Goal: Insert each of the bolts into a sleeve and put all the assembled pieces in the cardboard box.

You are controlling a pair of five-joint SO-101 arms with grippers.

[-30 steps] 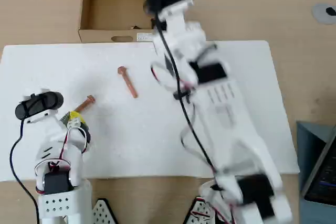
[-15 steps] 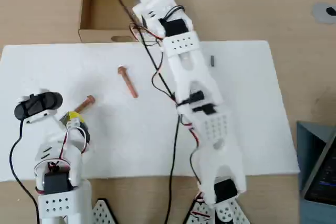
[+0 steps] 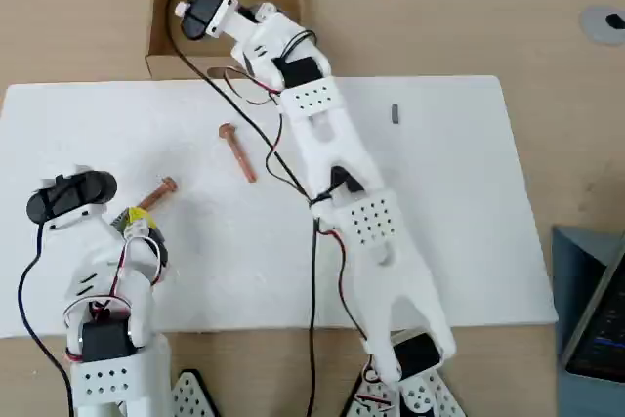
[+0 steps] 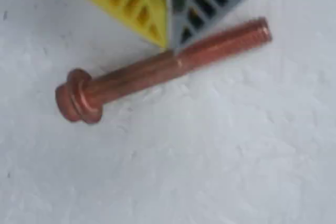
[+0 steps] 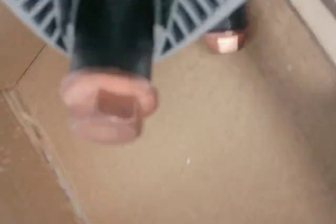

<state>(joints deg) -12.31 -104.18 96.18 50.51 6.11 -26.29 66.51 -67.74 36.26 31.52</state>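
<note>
The wooden table (image 3: 547,36) carries a white mat (image 3: 469,222), and the open cardboard box (image 3: 153,17) stands at the mat's far edge. The right arm (image 3: 332,144) stretches diagonally across the mat, with its wrist over the box.

Inside the box, the right tool (image 5: 116,51) pinches a black sleeve (image 5: 110,19) between its grey fingers. The sleeve's long axis runs along the tool. A copper bolt head (image 5: 107,106) sticks out of the sleeve's free end, pointing away from the tool toward the box floor. A second assembled piece (image 5: 226,35) lies on the box floor beyond one finger, partly hidden, head end showing.

The left tool (image 4: 168,38) is low over the mat at the near left, its yellow and grey fingers pressed together. Their tips meet right at the mid-shank of a bare bolt (image 4: 157,69). This bolt lies flat and diagonal, head away from the arm's base.

A second bolt (image 3: 237,151) lies flat mid-mat, apart from both tools, head toward the box and shank slanting back toward the right arm. A loose sleeve (image 3: 395,113) lies on the mat's far right, its long axis pointing away from the arm bases.
</note>
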